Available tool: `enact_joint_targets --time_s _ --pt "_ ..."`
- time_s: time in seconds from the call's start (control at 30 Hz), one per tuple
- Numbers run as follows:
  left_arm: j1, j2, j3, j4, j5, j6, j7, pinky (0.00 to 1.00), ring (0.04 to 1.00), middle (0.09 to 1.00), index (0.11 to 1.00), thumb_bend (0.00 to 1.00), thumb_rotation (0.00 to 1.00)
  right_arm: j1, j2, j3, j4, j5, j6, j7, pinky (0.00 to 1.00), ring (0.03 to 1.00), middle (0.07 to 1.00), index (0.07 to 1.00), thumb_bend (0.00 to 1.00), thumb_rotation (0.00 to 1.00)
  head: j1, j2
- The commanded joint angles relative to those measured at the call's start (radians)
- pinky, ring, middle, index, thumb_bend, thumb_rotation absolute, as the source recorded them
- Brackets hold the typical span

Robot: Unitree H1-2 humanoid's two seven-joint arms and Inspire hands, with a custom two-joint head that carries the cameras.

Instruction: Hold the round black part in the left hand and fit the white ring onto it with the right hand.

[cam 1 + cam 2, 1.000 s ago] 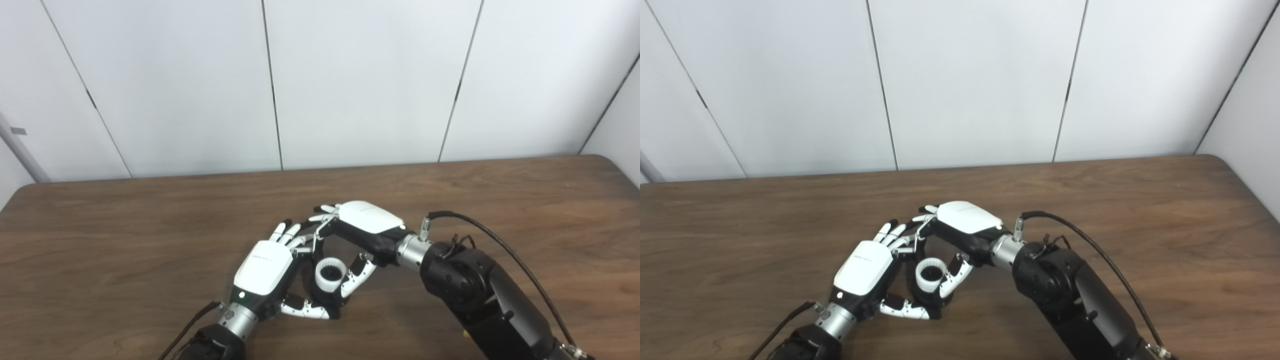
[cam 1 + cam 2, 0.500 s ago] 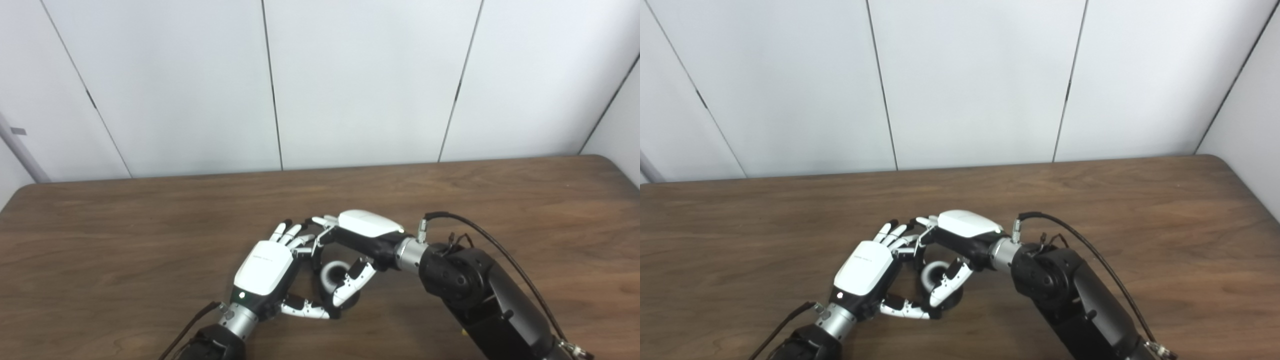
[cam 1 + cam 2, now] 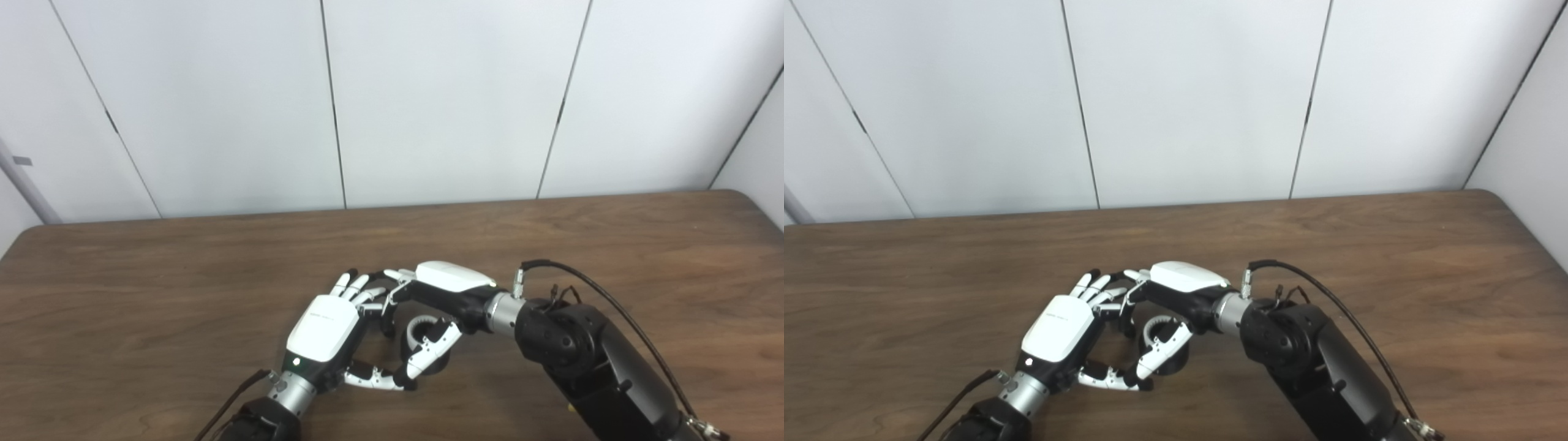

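Ring (image 3: 420, 323) went from sitting upright between both hands a second ago to tipped over and nudged rightward in the right hand (image 3: 450, 288) pinch, while the left hand (image 3: 324, 334) looks loosely curled beside the black part (image 3: 1170, 361) low on the table (image 3: 153, 294), so not seated yet

No legible text, labels, brands or numbers anywhere; faint marking on the left robot hand (image 3: 323, 327) too small to read.
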Motion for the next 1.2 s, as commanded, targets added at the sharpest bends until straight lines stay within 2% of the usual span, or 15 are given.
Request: enact_joint_targets --time_s 0.0,0.17,0.4,0.5,0.63,0.73,0.77,0.87,0.93,1.03,1.07,1.1,1.13,1.17 --pt "0.044 0.010 -0.049 0.063 0.043 0.003 -0.084 1.00 0.941 0.831 0.480 0.52 0.05 -0.042 -0.007 -0.005 -0.019 0.008 -0.007 -0.008 1.00 1.000 1.000 1.000 1.00 0.51 -0.001 -0.005" --pt "0.036 0.008 -0.049 0.085 0.043 -0.005 -0.070 1.00 0.938 0.829 0.480 0.52 0.05 -0.026 0.008 -0.035 -0.010 0.045 -0.027 -0.054 1.00 1.000 1.000 1.000 1.00 0.52 -0.007 -0.019" --pt "0.011 0.003 -0.042 0.155 0.034 -0.022 -0.051 1.00 0.934 0.825 0.480 0.52 0.05 0.040 0.044 -0.154 -0.026 0.157 -0.111 -0.231 1.00 1.000 1.000 1.000 1.00 0.65 -0.016 -0.053" --pt "0.002 0.001 -0.034 0.181 0.030 -0.024 -0.037 1.00 0.933 0.827 0.480 0.52 0.05 0.077 0.034 -0.215 -0.044 0.202 -0.140 -0.287 1.00 1.000 1.000 1.000 0.96 0.68 -0.017 -0.073" --pt "-0.002 0.003 -0.006 0.202 0.028 -0.012 -0.002 1.00 0.929 0.830 0.481 0.52 0.05 0.157 -0.001 -0.301 -0.067 0.250 -0.180 -0.347 1.00 1.000 1.000 1.000 0.85 0.71 -0.024 -0.096" --pt "-0.006 0.009 0.020 0.209 0.018 -0.005 0.005 1.00 0.936 0.836 0.481 0.52 0.05 0.228 -0.011 -0.355 -0.067 0.280 -0.207 -0.398 0.87 1.000 1.000 1.000 0.86 0.69 -0.029 -0.115" --pt "-0.005 0.012 0.036 0.201 0.005 -0.001 -0.004 1.00 0.938 0.837 0.481 0.52 0.05 0.263 -0.015 -0.375 -0.073 0.286 -0.211 -0.415 0.86 1.000 1.000 1.000 0.86 0.69 -0.030 -0.122" --pt "0.000 0.022 0.081 0.171 -0.032 0.006 -0.032 1.00 0.953 0.844 0.481 0.52 0.05 0.352 -0.023 -0.414 -0.080 0.308 -0.229 -0.456 0.92 1.000 1.000 1.000 0.84 0.69 -0.032 -0.135" --pt "0.006 0.030 0.112 0.140 -0.061 0.016 -0.062 1.00 0.950 0.857 0.484 0.52 0.06 0.401 -0.021 -0.430 -0.079 0.320 -0.236 -0.479 0.92 1.000 1.000 1.000 0.85 0.73 -0.033 -0.144" --pt "0.036 0.053 0.192 0.066 -0.162 0.008 -0.118 1.00 0.936 0.867 0.489 0.52 0.07 0.488 -0.013 -0.447 -0.083 0.341 -0.242 -0.504 0.98 1.000 1.000 1.000 0.83 0.76 -0.033 -0.157" --pt "0.060 0.066 0.234 0.019 -0.224 0.018 -0.155 1.00 0.932 0.869 0.491 0.52 0.07 0.521 -0.010 -0.450 -0.078 0.343 -0.260 -0.517 0.99 1.000 1.000 1.000 0.83 0.77 -0.031 -0.162" --pt "0.081 0.077 0.270 -0.016 -0.276 0.024 -0.186 1.00 0.931 0.878 0.553 0.68 0.19 0.545 -0.006 -0.451 -0.071 0.344 -0.277 -0.530 0.94 0.999 1.000 1.000 0.80 0.77 -0.029 -0.166" --pt "0.096 0.083 0.298 -0.041 -0.310 0.027 -0.211 1.00 0.928 0.884 0.597 0.78 0.28 0.560 -0.005 -0.450 -0.067 0.345 -0.288 -0.540 0.90 0.992 1.000 1.000 0.78 0.78 -0.029 -0.166" --pt "0.126 0.104 0.340 -0.089 -0.378 0.037 -0.253 1.00 0.927 0.886 0.612 0.81 0.31 0.586 0.002 -0.456 -0.058 0.369 -0.305 -0.549 0.89 0.989 1.000 1.000 0.77 0.78 -0.023 -0.169"
